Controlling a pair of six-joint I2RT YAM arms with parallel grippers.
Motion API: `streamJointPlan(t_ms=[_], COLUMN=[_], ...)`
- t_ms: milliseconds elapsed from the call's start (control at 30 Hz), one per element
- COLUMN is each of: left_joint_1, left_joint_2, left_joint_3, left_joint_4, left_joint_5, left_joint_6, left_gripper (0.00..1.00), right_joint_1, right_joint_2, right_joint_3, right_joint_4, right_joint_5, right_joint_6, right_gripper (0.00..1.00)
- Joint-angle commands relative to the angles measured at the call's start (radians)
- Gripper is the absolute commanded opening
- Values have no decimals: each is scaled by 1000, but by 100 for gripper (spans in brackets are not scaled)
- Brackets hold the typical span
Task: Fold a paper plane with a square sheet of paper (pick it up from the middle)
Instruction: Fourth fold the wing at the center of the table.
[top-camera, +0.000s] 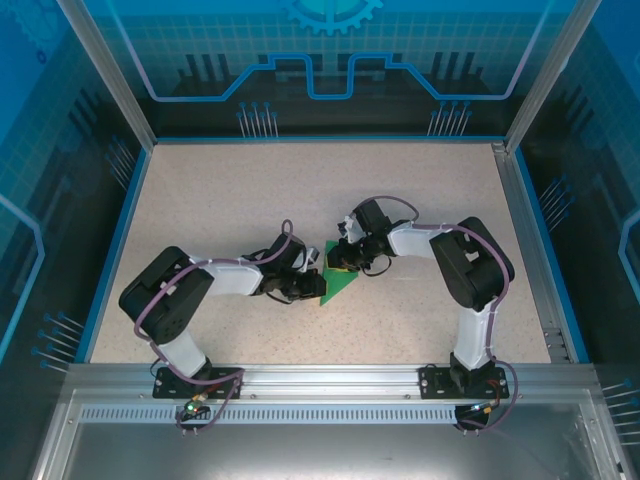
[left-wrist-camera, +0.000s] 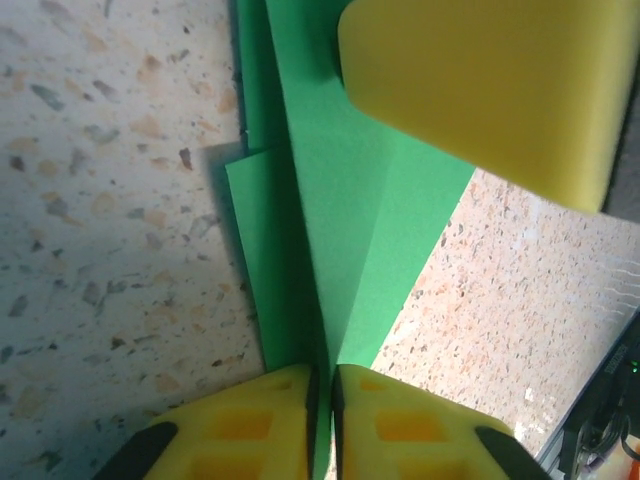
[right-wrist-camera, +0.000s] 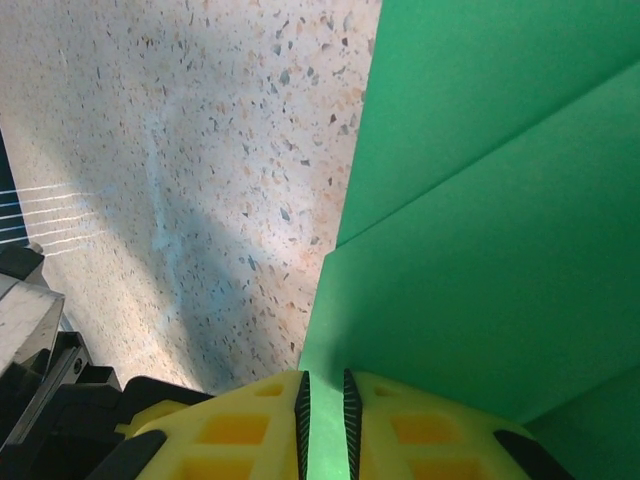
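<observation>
Left gripper (left-wrist-camera: 322, 425) and right gripper (right-wrist-camera: 322, 420) are each slightly open at one folded green paper (left-wrist-camera: 340, 250). Two grippers and one paper are counted.

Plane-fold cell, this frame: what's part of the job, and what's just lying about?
Job:
- green paper, partly folded
- left tool, slightly open at its edge
- right tool, slightly open at its edge

Not the job, just fixtures:
- speckled tabletop
- aluminium frame rail
- blue wall panel
</observation>
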Motion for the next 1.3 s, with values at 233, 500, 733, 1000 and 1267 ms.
streamJointPlan(t_ms=[233,500,733,1000,1267], left_joint_1=[7,6,5,5,6], left_joint_2=[-41,-47,-96,-79,-50], left_joint_3=[-45,-59,-66,-76,-83], left_joint_4=[-18,-13,-12,10,-10], left_joint_5=[2,0,13,36,31], left_joint_6=[-2,-21,-29,-32,-32], left_gripper=[5,10,16,7,2], right_joint_1=[2,2,10,12,15], right_joint_2=[13,51,65,68,79], right_joint_3=[-4,2,2,2,6], right_joint_4=[-11,-19,-26,-40,-50], right_joint_5=[26,26,20,25,26], right_joint_6=[-4,-8,-16,-22,-28], right_gripper=[19,19,19,19,19])
